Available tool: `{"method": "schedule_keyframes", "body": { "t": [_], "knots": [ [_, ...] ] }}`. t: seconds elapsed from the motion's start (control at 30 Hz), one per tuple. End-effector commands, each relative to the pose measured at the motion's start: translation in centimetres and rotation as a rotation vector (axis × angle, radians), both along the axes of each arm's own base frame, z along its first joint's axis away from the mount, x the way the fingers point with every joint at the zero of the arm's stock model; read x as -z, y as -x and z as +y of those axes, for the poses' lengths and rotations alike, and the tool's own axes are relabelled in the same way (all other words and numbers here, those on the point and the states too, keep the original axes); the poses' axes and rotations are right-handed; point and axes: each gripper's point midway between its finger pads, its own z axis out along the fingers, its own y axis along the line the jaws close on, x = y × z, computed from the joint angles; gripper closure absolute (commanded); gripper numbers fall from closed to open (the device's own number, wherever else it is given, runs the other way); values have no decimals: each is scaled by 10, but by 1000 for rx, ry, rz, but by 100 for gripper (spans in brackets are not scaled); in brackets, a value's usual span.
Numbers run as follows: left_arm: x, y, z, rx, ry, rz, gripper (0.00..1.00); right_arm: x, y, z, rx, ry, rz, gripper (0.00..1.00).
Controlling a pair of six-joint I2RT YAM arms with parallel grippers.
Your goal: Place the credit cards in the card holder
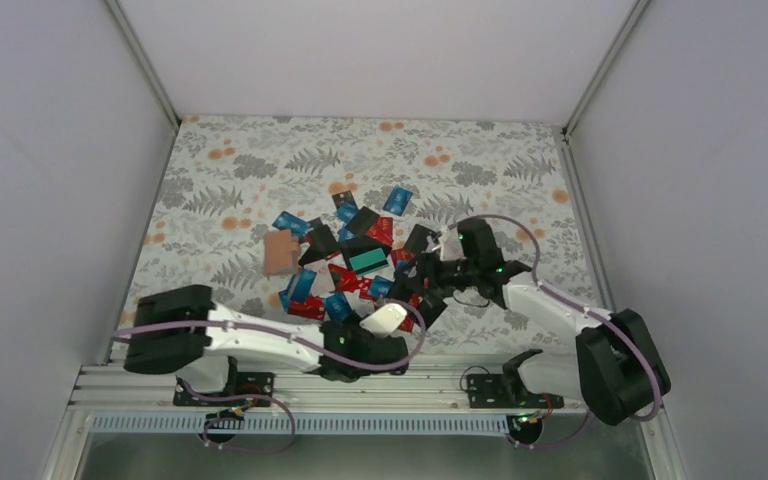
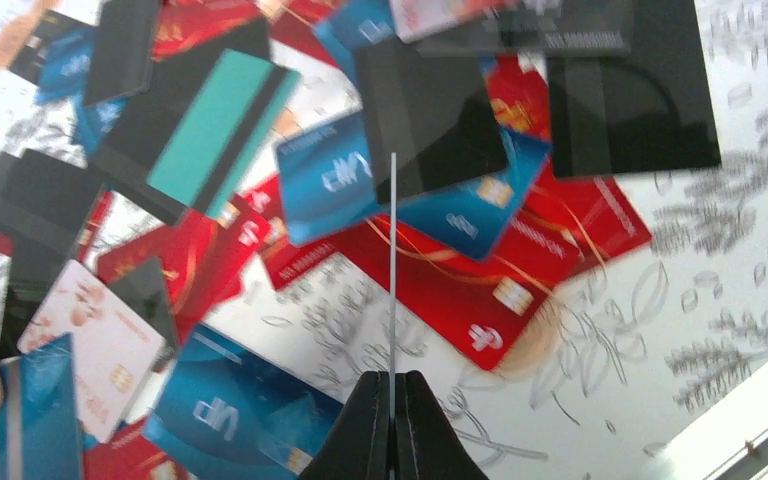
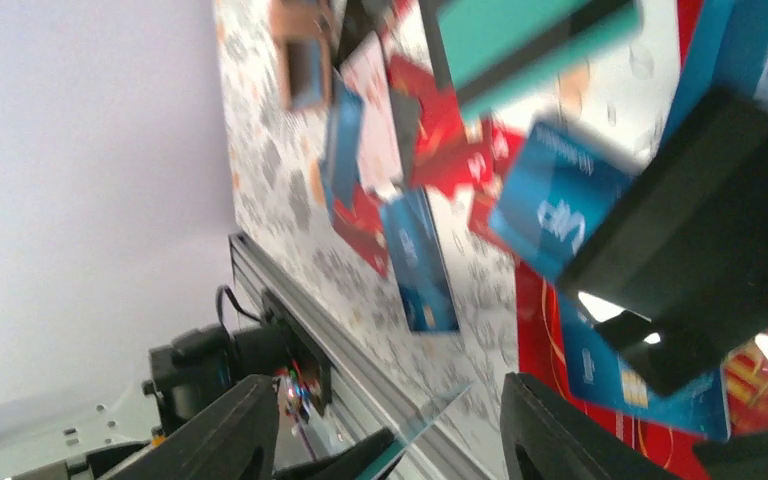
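Note:
Many credit cards (image 1: pixel 355 262) in blue, red, black and teal lie in a loose pile mid-table. They also show in the left wrist view (image 2: pixel 430 250) and the right wrist view (image 3: pixel 415 255). The tan card holder (image 1: pixel 280 254) lies flat at the pile's left edge and shows in the right wrist view (image 3: pixel 303 45). My left gripper (image 2: pixel 392 398) is shut on a pale card (image 1: pixel 388 318), seen edge-on (image 2: pixel 392 260), above the pile's near edge. My right gripper (image 3: pixel 395 440) is open just right of it (image 1: pixel 428 292), and the held card (image 3: pixel 440 420) sits clear of its fingers.
The metal rail (image 1: pixel 360 385) with both arm bases runs along the table's near edge. White walls enclose the floral tablecloth (image 1: pixel 260 170) on the left, back and right.

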Motion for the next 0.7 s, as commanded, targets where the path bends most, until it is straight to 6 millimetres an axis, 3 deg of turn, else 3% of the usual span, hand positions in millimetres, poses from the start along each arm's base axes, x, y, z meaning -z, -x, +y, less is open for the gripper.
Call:
{"method": "schedule_keyframes", "body": {
  "t": [0.0, 0.07, 0.17, 0.3, 0.53, 0.67],
  "knots": [
    [-34, -17, 2, -14, 120, 16, 98, -28, -27, -16, 29, 18, -139, 38],
    [-44, -25, 3, -15, 180, 63, 98, -36, -36, -21, 34, 23, -193, 35],
    [-63, -46, 22, -93, 247, 85, 98, -47, -48, -20, 39, 18, -259, 33],
    [-72, -79, 61, -236, 274, 118, 98, -52, -59, -10, -4, -18, -305, 34],
    [-69, -116, 119, -426, 204, 149, 97, -45, -82, 19, -86, -23, -330, 37],
    [-69, -131, 129, -455, 220, 182, 98, -44, -87, 48, -160, -53, -344, 37]
  ]
}}
